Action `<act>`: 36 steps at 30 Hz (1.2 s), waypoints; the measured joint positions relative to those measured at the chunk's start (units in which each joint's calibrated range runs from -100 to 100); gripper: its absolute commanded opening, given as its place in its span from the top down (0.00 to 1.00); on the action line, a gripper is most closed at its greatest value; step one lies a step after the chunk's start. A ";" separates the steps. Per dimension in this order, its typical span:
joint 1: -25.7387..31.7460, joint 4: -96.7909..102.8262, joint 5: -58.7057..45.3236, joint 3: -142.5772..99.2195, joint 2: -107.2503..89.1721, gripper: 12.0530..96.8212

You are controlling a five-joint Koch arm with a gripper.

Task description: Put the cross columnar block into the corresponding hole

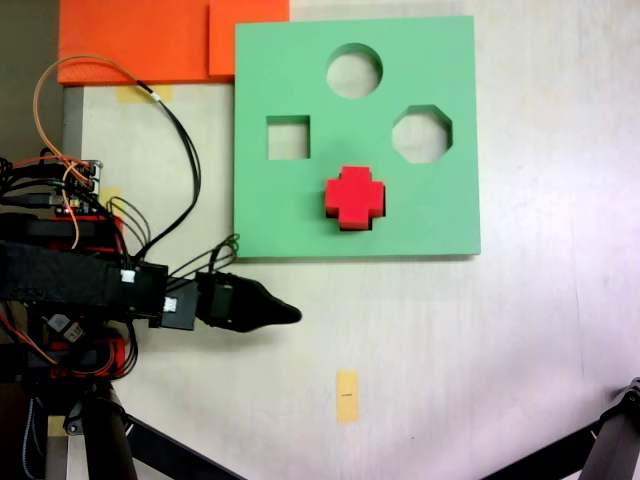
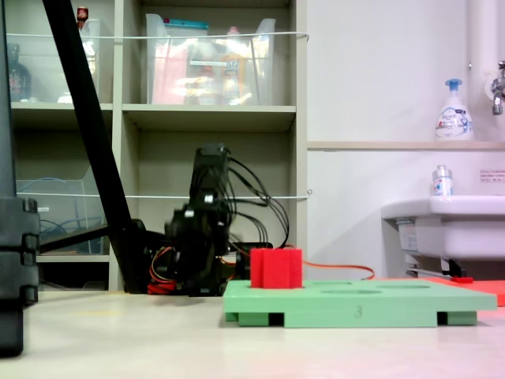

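Note:
The red cross columnar block [image 1: 354, 195] stands upright in the plus-shaped hole of the green foam board [image 1: 420, 215], filling it. In a fixed view from table level, the block [image 2: 275, 268] sticks up well above the board [image 2: 355, 304]. My gripper [image 1: 292, 313] lies low over the bare table to the left of the board's near corner, pointing right, apart from board and block. Its jaws taper to one closed tip with nothing between them. From table level the arm [image 2: 201, 237] is a dark shape behind the board.
Round [image 1: 354, 70], square [image 1: 288, 138] and octagonal [image 1: 421, 134] cutouts stand open. Orange foam sheets [image 1: 150, 40] lie at the top left. Tape marks [image 1: 347, 396] dot the table. Tripod legs [image 1: 600, 450] cross the bottom corners. Cables [image 1: 185, 150] loop left of the board.

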 measured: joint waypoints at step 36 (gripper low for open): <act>2.25 -12.82 -0.93 -3.63 -0.41 0.56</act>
